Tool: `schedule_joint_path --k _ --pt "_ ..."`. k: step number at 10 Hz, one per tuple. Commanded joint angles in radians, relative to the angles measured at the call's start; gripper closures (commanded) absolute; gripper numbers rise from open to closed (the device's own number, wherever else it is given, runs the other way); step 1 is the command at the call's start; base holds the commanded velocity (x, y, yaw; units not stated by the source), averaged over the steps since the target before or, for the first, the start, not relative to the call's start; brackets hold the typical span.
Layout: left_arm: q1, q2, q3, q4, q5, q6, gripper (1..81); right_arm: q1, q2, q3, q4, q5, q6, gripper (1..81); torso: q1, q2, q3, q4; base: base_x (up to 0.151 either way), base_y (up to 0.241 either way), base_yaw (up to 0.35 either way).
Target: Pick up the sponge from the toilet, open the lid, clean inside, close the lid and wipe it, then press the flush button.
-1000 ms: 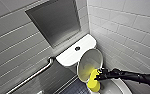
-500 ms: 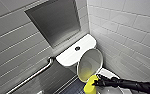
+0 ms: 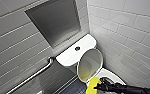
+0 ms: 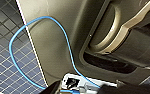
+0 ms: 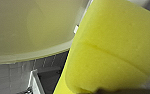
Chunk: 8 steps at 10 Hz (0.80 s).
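Note:
The white toilet [image 3: 111, 75] stands in the corner with its lid [image 3: 89, 65] raised against the tank. The dark flush button [image 3: 77, 48] sits in the middle of the tank top. My right gripper [image 3: 99, 86] reaches in from the right, shut on the yellow sponge [image 3: 93, 85]. It holds the sponge at the lid's lower edge, above the bowl rim. In the right wrist view the sponge [image 5: 111, 50] looms large in front of the lid's pale underside [image 5: 28, 30]. My left gripper [image 4: 91, 90] is open and holds nothing, close to the robot's own body over the dark tiled floor [image 4: 6, 62].
A metal grab bar [image 3: 33, 75] runs along the grey wall left of the toilet. A recessed grey panel [image 3: 56, 22] sits above the tank. White tiled wall [image 3: 126, 37] closes the right side. A blue cable [image 4: 41, 20] loops across the robot's body.
My right arm has sunk a little toward the lower edge of the head view. The sponge stays by the lid's lower edge.

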Motion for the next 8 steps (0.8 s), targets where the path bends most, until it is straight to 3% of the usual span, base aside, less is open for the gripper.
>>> schedule_joint_path --k 1,8 --pt "0.022 -0.016 -0.007 -0.001 0.089 0.003 1.0 0.039 -0.082 0.079 -0.023 0.060 0.004 81.1 0.000 0.000 0.000 0.000 0.000 0.000 0.000" --pt "0.022 -0.016 -0.007 0.000 0.089 0.005 1.0 -0.094 -0.288 0.258 -0.099 0.120 0.002 81.1 0.000 0.000 0.000 0.000 0.000 0.000 0.000"
